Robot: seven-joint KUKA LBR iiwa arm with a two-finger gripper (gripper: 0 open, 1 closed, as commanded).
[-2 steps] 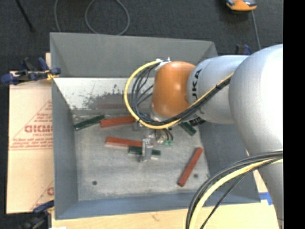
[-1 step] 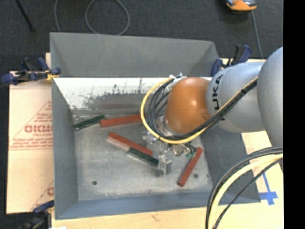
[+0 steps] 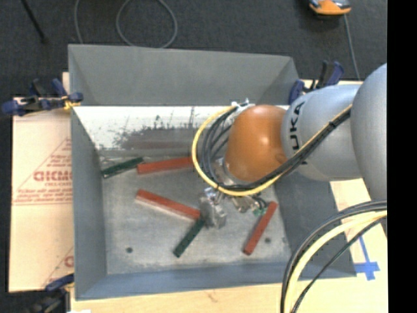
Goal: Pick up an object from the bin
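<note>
Camera view: my hand low in the grey metal bin, over the upper end of a dark green flat stick.
Nearest item: that stick, slantwise at mid-floor, its top end meeting the end of a long red flat bar. Hand state: open or closed, I cannot tell. Also on the floor: a red stick just right of my hand; a shorter red bar and a second green stick near the back wall.
</note>
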